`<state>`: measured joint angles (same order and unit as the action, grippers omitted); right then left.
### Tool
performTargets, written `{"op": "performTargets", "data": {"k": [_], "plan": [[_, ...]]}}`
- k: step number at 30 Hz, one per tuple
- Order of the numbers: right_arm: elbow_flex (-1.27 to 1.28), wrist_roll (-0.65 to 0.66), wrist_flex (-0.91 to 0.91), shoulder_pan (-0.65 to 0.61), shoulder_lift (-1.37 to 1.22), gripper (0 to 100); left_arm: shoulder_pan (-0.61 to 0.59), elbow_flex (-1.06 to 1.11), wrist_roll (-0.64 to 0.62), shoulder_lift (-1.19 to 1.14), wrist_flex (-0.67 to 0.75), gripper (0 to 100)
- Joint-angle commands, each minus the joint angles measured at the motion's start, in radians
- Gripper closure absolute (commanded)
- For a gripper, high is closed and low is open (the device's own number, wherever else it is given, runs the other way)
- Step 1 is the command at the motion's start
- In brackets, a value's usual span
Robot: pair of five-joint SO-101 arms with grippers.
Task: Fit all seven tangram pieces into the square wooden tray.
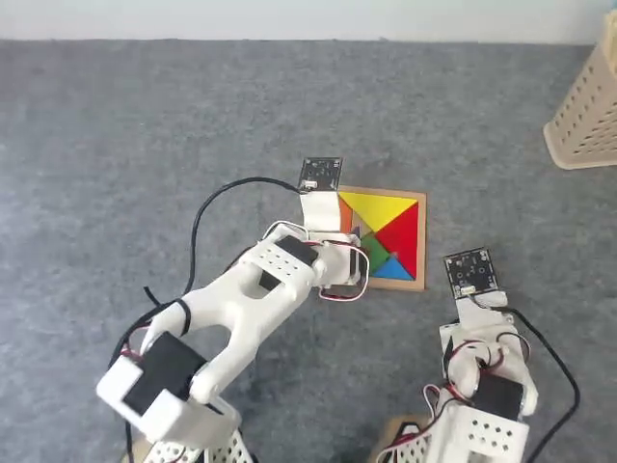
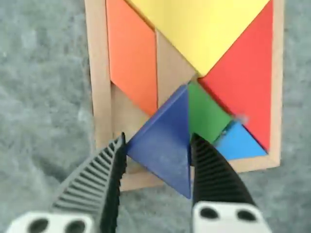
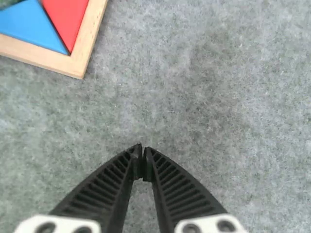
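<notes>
while left hand point(image 2: 158, 141) clamps dark blue triangle point(image 2: 163, 145), piece hangs tilted over tray point(image 2: 99, 73) corner, one tip past rim; bare gap point(image 2: 170, 65) lies straight ahead beside orange piece point(image 2: 131, 53). right hand point(image 3: 142, 151) fingers together, empty, off tray.

The left arm point(image 1: 260, 289) covers the tray's point(image 1: 422, 241) near-left corner in the high view. The yellow piece point(image 2: 204, 29) runs past the left wrist view's edge; a pale basket point(image 1: 588, 106) is cut off in the high view.

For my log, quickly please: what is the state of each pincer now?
Left pincer: closed on the dark blue triangle.
Right pincer: closed, holding nothing.
</notes>
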<state>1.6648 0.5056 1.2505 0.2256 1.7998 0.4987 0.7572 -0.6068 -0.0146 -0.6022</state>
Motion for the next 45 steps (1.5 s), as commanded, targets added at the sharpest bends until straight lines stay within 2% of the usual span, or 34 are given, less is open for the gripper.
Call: {"op": "performTargets", "data": {"k": [1,12,45], "plan": [[0.018,0.008,0.01,0.013,0.015,99.1,0.0,-0.041,-0.008,0.005,0.02,92],[0.018,0.008,0.01,0.013,0.015,99.1,-0.049,-0.041,-0.008,0.0,0.02,92],[0.018,0.008,0.01,0.007,0.015,99.1,-0.041,-0.044,-0.008,0.008,0.0,92]]}}
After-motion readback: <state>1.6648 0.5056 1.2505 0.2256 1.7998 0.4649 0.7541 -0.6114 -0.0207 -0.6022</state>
